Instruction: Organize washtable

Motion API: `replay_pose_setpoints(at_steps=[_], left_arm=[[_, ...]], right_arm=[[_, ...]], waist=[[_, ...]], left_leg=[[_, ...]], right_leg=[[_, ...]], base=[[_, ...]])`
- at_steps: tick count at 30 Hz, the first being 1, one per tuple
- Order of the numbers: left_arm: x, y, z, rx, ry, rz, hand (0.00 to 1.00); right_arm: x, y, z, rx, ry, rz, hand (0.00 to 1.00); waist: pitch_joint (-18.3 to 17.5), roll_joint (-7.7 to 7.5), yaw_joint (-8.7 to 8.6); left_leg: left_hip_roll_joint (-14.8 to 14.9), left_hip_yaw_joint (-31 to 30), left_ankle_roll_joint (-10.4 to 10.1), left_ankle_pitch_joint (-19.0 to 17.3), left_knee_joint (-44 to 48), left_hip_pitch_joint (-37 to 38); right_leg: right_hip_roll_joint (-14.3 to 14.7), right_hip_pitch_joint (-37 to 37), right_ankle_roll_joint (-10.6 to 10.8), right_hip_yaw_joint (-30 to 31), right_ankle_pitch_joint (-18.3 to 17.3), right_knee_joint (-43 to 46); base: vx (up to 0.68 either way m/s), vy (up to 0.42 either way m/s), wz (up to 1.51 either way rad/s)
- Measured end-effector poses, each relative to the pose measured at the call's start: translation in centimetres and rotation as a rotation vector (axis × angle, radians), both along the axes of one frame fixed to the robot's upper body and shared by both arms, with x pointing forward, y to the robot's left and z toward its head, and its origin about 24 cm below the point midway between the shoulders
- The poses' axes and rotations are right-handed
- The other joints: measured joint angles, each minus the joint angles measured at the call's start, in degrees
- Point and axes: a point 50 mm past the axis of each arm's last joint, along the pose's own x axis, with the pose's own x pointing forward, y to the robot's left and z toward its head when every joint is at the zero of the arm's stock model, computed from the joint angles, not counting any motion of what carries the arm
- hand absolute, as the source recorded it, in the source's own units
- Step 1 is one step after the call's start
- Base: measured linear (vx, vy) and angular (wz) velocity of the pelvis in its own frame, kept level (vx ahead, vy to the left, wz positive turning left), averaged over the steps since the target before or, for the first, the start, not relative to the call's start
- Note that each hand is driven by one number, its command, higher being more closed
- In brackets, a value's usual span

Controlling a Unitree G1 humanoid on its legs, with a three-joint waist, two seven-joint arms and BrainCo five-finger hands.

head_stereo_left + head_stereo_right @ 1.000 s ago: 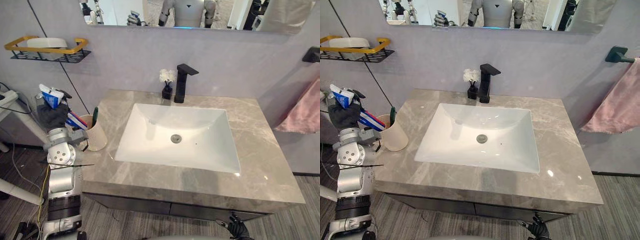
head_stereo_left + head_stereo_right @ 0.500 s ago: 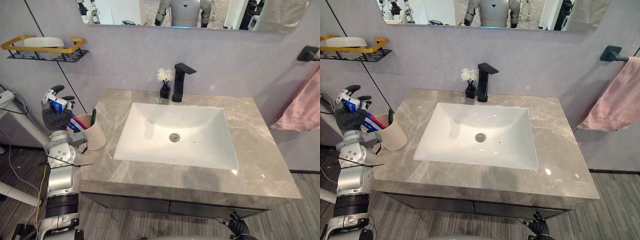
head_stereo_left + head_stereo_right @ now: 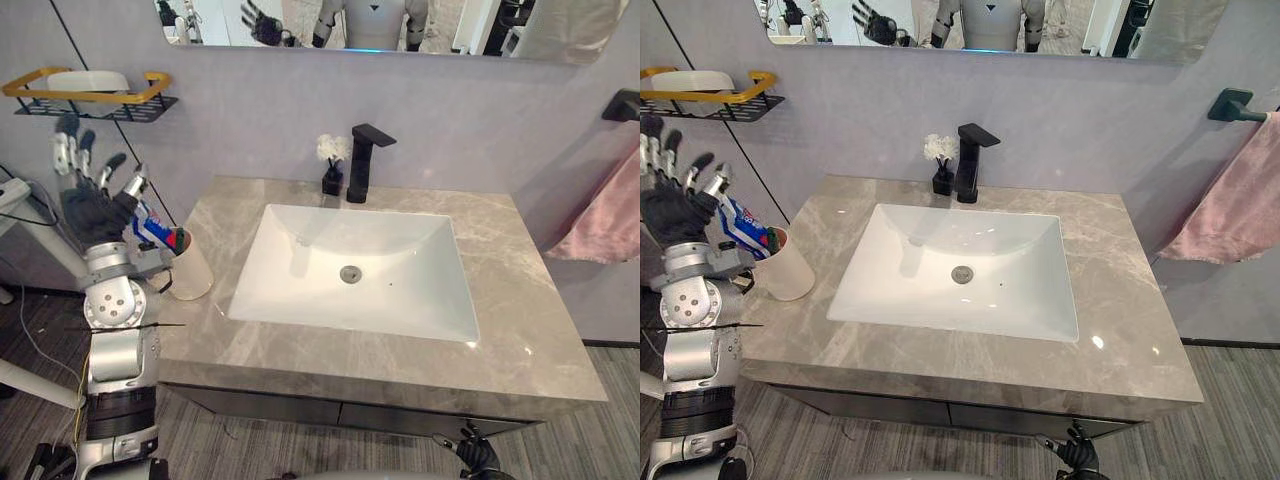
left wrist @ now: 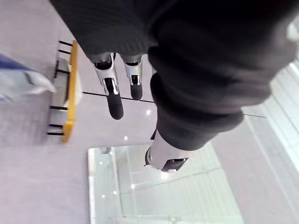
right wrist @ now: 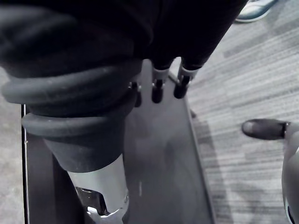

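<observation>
A beige cup point(image 3: 192, 272) stands at the left end of the grey marble countertop point(image 3: 520, 330). A blue, white and red toothpaste tube point(image 3: 156, 232) sticks out of the cup, leaning left. My left hand point(image 3: 92, 205) is just left of and above the cup, open, with fingers spread upward and nothing between them. The left wrist view shows its straight fingers point(image 4: 112, 95) before the wall, with the tube point(image 4: 18, 81) a blur to one side. My right hand point(image 5: 157, 86) hangs low under the counter's front, fingers straight and empty; it is also at the bottom edge point(image 3: 476, 455).
A white sink basin point(image 3: 350, 270) fills the counter's middle. Behind it stand a black faucet point(image 3: 362, 160) and a small black vase of white flowers point(image 3: 333, 165). A yellow-rimmed wire shelf point(image 3: 90, 95) hangs on the left wall. A pink towel point(image 3: 610, 225) hangs at right.
My left hand has gone from curled round the toothpaste tube to spread open. The tube has dropped lower and now sits in the cup. The camera shifted slightly.
</observation>
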Motion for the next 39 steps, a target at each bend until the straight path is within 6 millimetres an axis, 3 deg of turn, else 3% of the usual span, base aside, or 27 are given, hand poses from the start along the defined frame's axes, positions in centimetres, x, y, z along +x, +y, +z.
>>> replay_pose_setpoints(at_steps=[11, 19, 20, 25, 31, 39], left_arm=[[-2.8, 0.1, 1.3, -0.079, -0.166, 0.025, 0.00], [-6.4, 0.7, -4.6, -0.277, -0.029, 0.119, 0.00], [-6.8, 0.6, -5.4, -0.301, -0.003, 0.132, 1.00], [-8.2, 0.5, -8.0, -0.417, 0.066, 0.166, 1.00], [-7.6, 0.6, -12.7, -0.540, 0.242, 0.190, 1.00], [-6.9, 0.1, -15.3, -0.550, 0.385, 0.143, 1.00]], right_arm=[[-0.1, -0.1, 0.0, 0.000, 0.004, -0.006, 0.00], [-0.8, -0.1, -0.2, 0.006, 0.011, -0.051, 0.00], [-0.9, -0.1, -0.2, 0.008, 0.014, -0.054, 0.00], [-1.0, 0.4, -0.3, 0.017, 0.017, -0.065, 0.00], [-1.1, 0.5, -0.4, 0.012, 0.022, -0.063, 0.00], [-1.0, 0.5, -0.3, 0.011, 0.021, -0.059, 0.00]], waist=[[0.05, 0.27, -0.05], [0.31, 0.56, 0.11], [0.37, 0.54, 0.09], [0.58, 0.24, 0.09], [0.73, -0.01, 0.16], [1.02, -1.22, 0.04]], left_leg=[[-0.15, -0.23, 0.12, 0.34, -0.83, 0.75], [-0.12, -0.37, 0.30, 1.41, -3.53, 2.66], [-0.13, -0.37, 0.36, 1.56, -3.82, 2.69], [-0.13, -0.34, 0.36, 1.56, -3.86, 2.71], [0.04, -0.02, 0.36, 1.56, -3.83, 2.98], [0.07, 0.44, 0.36, 1.55, -3.84, 3.12]], right_leg=[[-0.30, 0.03, -0.04, -0.16, -0.65, 0.92], [-0.67, 0.01, -0.07, -0.31, -1.94, 2.67], [-0.71, -0.04, -0.05, -0.40, -1.95, 2.67], [-0.71, -0.03, 0.06, -0.39, -1.89, 2.67], [-0.62, 0.00, 0.06, -0.18, -2.08, 2.94], [-0.60, -0.10, -0.17, 0.20, -2.21, 2.85]], base=[[0.00, 0.000, 0.00], [0.00, 0.001, 0.01], [0.00, 0.000, 0.00], [0.00, 0.000, 0.00], [-0.01, -0.002, -0.02], [-0.01, 0.000, -0.02]])
